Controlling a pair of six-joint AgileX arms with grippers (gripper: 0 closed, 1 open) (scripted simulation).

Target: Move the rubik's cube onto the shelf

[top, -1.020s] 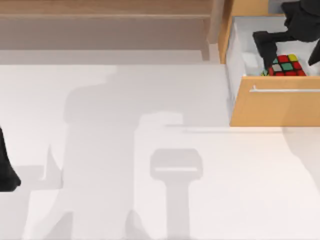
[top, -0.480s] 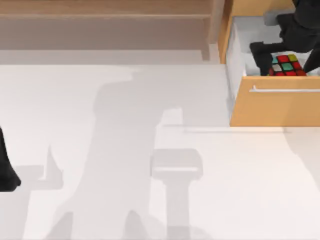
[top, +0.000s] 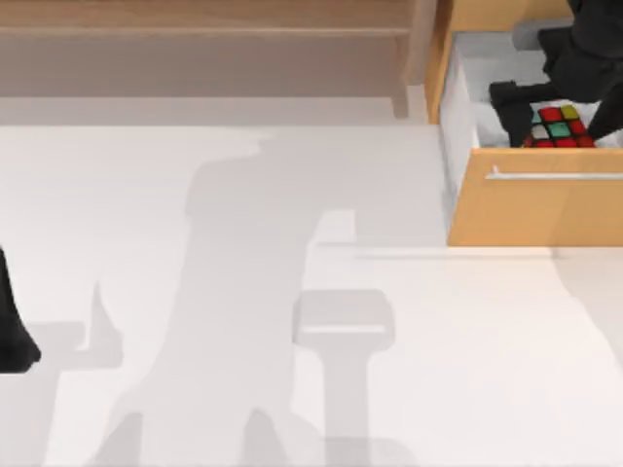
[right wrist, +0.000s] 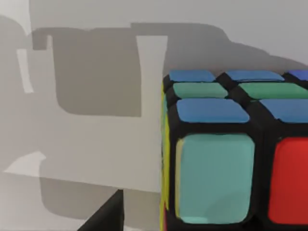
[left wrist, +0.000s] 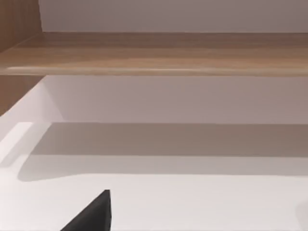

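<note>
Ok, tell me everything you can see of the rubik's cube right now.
The rubik's cube is a small black-edged cube with glossy stickers: red, green, yellow and white on top in the top view, blue, green, teal and red up close in the right wrist view. It sits inside the open drawer of the orange-wood cabinet at the table's right, just behind the drawer front. The right gripper hangs over it, one dark finger beside it; contact is unclear.

A small black-edged rubik's cube [top: 559, 126] shows red, green, yellow and pale stickers in a grid from above; close up [right wrist: 226, 154] its faces carry blue, green, teal, red and yellow squares. The long low wooden shelf [top: 204, 19] is light tan with faint grain. The open drawer [top: 535, 209] has an orange-wood front, silver bar handle and white inside. The table [top: 243, 292] is plain white.
</note>
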